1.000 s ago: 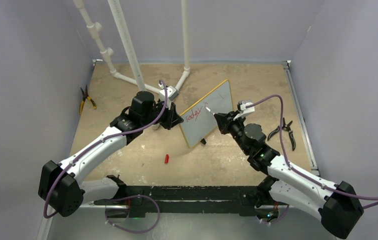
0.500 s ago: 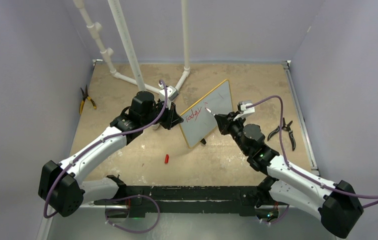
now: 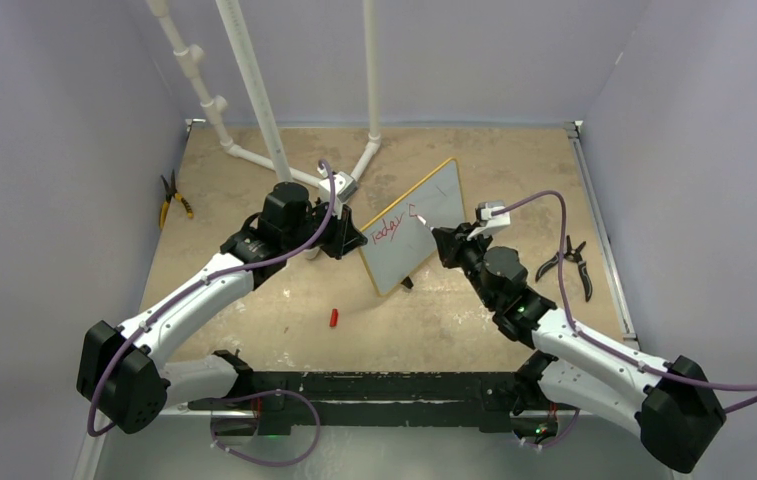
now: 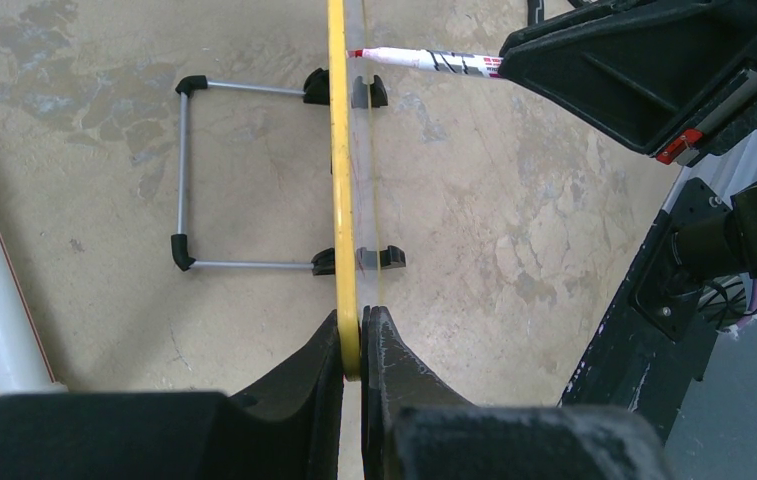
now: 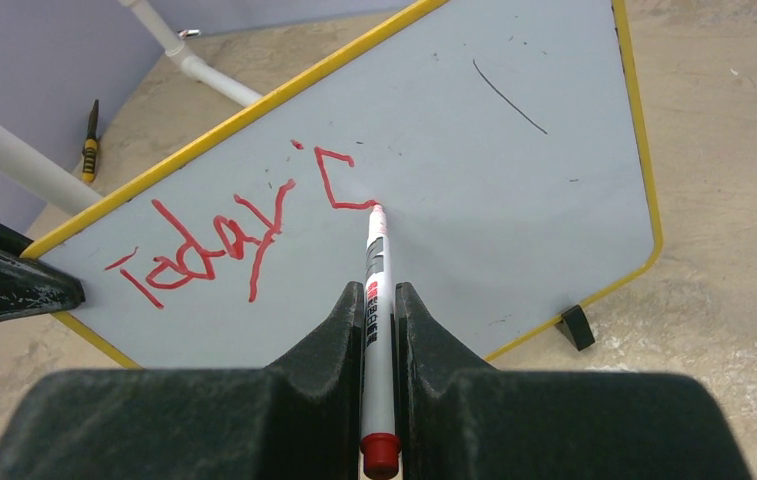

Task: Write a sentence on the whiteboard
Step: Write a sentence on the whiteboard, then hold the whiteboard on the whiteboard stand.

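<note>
Standing mid-desk between both arms in the top view, the whiteboard (image 3: 432, 205) leans on its stand. The left wrist view shows the left hand (image 4: 352, 330) pinching its yellow frame. The right wrist view shows the right hand (image 5: 379, 300) clamping a red marker (image 5: 376, 250), tip on the board. The sentence (image 5: 214, 245) reads "Today" plus a half-drawn letter. Writing is under way, and the next move likely calls for finishing that stroke with steady pressure.

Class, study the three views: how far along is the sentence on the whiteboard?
Done: "Today" stands in red on the whiteboard. In hand: the left tool clamps its yellow frame while the right tool presses the marker tip at the end of one angular stroke after it. Left: every later word.
</note>
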You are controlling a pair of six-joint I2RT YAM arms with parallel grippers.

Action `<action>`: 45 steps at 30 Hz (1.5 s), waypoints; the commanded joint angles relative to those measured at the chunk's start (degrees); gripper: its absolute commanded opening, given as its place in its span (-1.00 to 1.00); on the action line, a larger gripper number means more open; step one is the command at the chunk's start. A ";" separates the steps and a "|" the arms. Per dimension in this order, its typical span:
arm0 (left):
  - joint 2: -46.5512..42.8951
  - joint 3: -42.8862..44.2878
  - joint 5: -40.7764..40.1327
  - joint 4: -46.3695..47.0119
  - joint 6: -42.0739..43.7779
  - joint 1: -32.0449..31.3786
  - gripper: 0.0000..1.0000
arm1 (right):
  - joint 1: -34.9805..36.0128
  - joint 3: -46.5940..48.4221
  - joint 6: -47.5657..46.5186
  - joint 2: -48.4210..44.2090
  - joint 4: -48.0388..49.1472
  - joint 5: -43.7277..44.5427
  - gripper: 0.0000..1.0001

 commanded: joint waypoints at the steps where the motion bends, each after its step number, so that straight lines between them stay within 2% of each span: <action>1: 0.61 -0.67 1.50 -1.24 1.97 -0.12 -1.00 | -0.08 1.48 0.81 0.38 0.57 -0.44 -1.00; 22: 0.78 -0.70 1.71 -0.79 1.31 -0.12 -1.00 | -0.08 -0.33 0.92 -3.01 -0.98 -6.66 -1.00; 29: 0.03 -0.60 0.68 -0.43 0.72 -0.11 -1.00 | -0.12 1.69 2.16 -9.29 -7.58 -6.01 -1.00; 33: -0.32 0.23 0.05 -0.35 0.33 -0.08 -0.60 | -0.24 4.53 -0.42 -9.72 -11.47 -0.12 -1.00; 38: -0.54 1.87 -0.58 -0.34 -0.03 -0.14 -0.04 | -1.77 6.81 -2.61 -9.91 -11.50 1.70 -1.00; 41: -0.07 4.18 -1.13 -1.01 0.22 -0.13 0.16 | -4.69 7.17 -3.35 -9.36 -10.44 0.20 -1.00; 45: 1.63 8.32 -1.76 -2.00 0.98 -0.10 0.31 | -8.96 6.88 -3.47 -8.71 -8.98 -3.09 -1.00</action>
